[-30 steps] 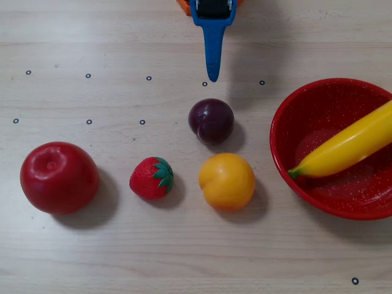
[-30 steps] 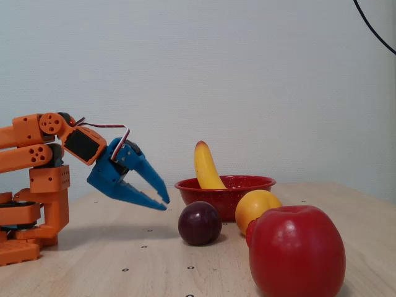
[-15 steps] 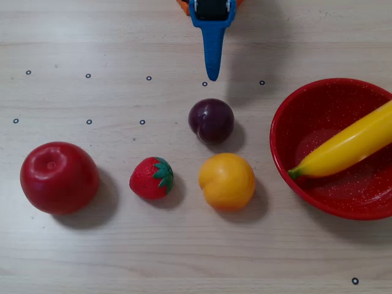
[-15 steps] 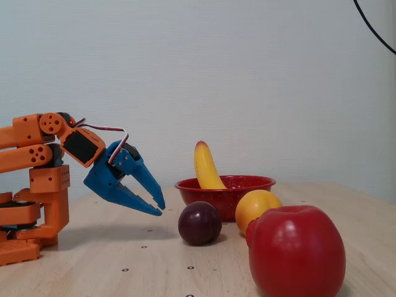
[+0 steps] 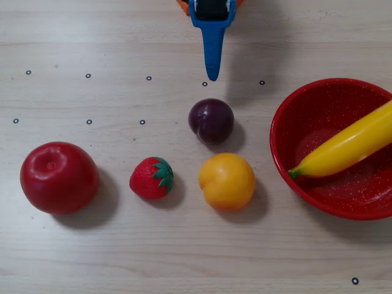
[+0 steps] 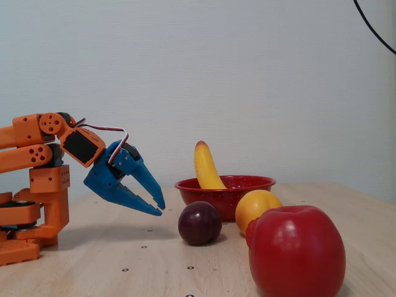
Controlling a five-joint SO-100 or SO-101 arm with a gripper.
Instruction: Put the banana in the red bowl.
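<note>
Overhead view: banana (image 5: 346, 147) overhangs the red bowl (image 5: 288, 116) rim.

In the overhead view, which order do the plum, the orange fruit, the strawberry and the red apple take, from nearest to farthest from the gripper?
From the gripper, in the overhead view:
1. Plum, just below the fingertips.
2. Orange fruit, below the plum.
3. Strawberry, lower left, slightly farther than the orange fruit.
4. Red apple, far left.

Overhead cuts off my arm at the top, plus the red bowl (image 5: 288, 131) and banana (image 5: 343, 150) on the right.
</note>
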